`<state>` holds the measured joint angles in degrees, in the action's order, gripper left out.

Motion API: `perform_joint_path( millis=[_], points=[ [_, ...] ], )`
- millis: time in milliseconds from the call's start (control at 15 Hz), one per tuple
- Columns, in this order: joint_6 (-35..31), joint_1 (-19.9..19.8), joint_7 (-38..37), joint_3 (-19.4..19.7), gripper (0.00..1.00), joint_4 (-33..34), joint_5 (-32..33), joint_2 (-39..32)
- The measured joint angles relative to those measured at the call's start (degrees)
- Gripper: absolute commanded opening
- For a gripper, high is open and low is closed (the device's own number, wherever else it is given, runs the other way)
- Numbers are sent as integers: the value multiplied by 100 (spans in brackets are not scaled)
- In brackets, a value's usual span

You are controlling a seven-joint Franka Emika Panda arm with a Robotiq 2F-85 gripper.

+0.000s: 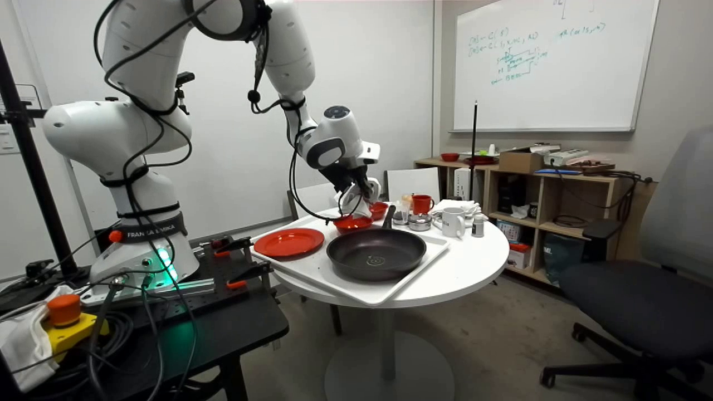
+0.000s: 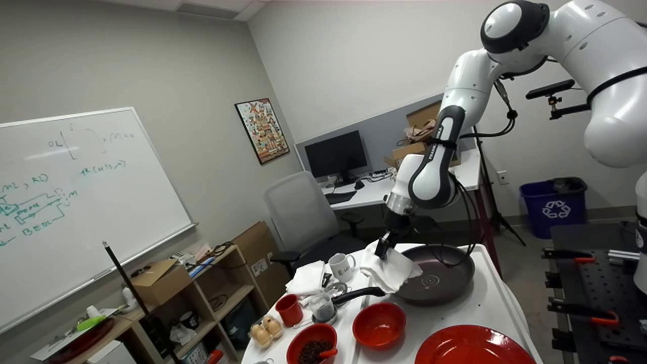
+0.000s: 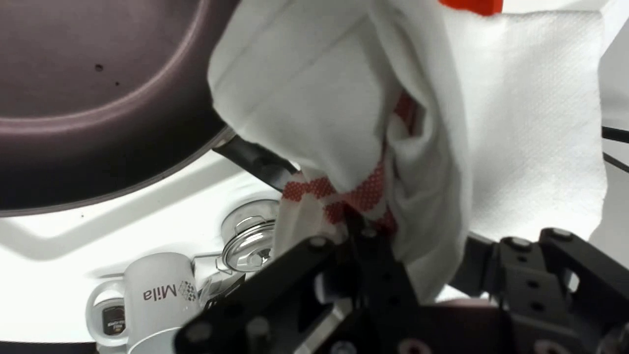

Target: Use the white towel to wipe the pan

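Note:
My gripper (image 3: 417,241) is shut on the white towel (image 3: 314,88), which bunches up between its fingers and shows some red dotted patches in the wrist view. In an exterior view the gripper (image 2: 385,246) points down beside the pan (image 2: 437,283), and the towel (image 2: 389,270) hangs in the air, clear of the rim. The black pan (image 1: 376,254) sits flat with its dark inside bare. The towel does not press on the pan. Part of the handle is hidden by the cloth.
The pan stands on a white tray (image 1: 356,289) beside a red plate (image 1: 289,243) and a red bowl (image 2: 379,324). Close to the handle are a white mug (image 2: 341,268), a red mug (image 2: 289,309), a glass jar (image 2: 322,307), eggs (image 2: 265,332) and a folded white cloth (image 2: 306,278).

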<state>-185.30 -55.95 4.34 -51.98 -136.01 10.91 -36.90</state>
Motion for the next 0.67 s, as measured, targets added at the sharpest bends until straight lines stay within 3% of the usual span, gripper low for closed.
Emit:
perform_joint_path(
  millis=[267, 667],
  points=[
    [273, 1466, -491, 859, 3, 64, -752, 737],
    [916, 4104, -1295, 2989, 3, 299, -968, 1182]
  ],
)
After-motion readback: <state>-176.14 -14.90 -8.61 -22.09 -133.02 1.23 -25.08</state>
